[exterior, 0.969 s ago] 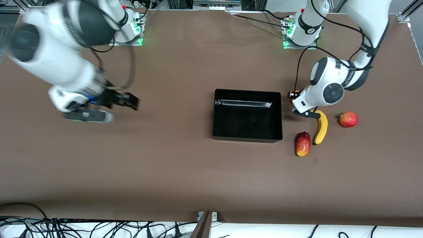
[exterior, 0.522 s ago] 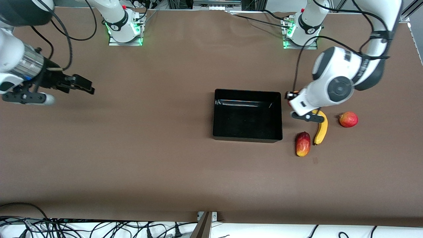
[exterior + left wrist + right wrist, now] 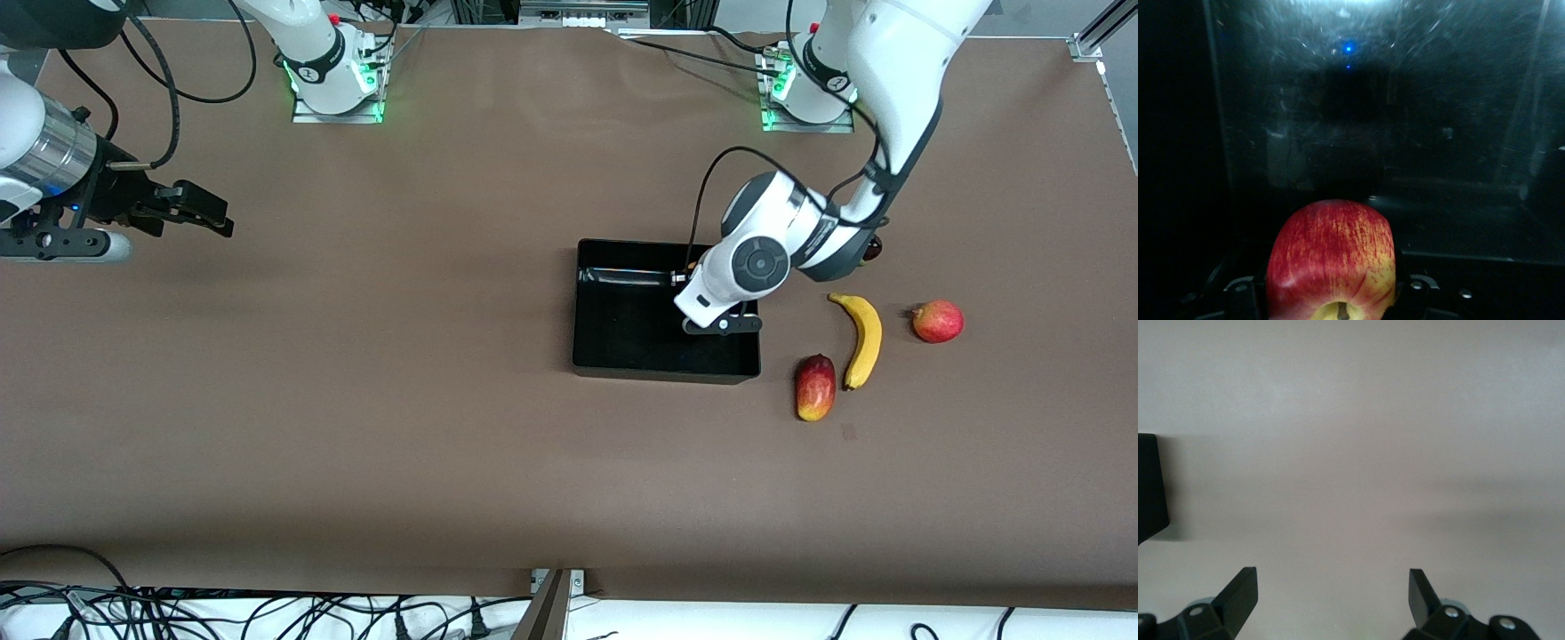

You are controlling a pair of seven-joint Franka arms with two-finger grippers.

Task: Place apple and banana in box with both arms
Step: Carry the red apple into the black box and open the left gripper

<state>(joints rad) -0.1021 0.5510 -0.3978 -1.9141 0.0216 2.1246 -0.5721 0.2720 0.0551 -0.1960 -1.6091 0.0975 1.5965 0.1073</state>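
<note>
My left gripper point(image 3: 690, 274) is shut on the apple point(image 3: 1331, 257), red with yellow streaks, and holds it over the inside of the black box point(image 3: 622, 351). In the left wrist view the gripper point(image 3: 1331, 290) has the apple between its fingers, with the glossy box floor point(image 3: 1405, 133) below. In the front view the arm's wrist hides most of the apple. The yellow banana point(image 3: 861, 340) lies on the table beside the box, toward the left arm's end. My right gripper point(image 3: 206, 212) is open and empty over bare table at the right arm's end; it also shows in the right wrist view point(image 3: 1331, 590).
A red-and-yellow mango-like fruit point(image 3: 815, 387) lies next to the banana, nearer the front camera. A pinkish-red round fruit point(image 3: 938, 321) lies beside the banana, toward the left arm's end. A small dark object point(image 3: 876, 248) sits by the left arm's elbow.
My left gripper has carried the apple from beside the banana to over the box. My right arm swung out to its end of the table and has nearly stopped.
</note>
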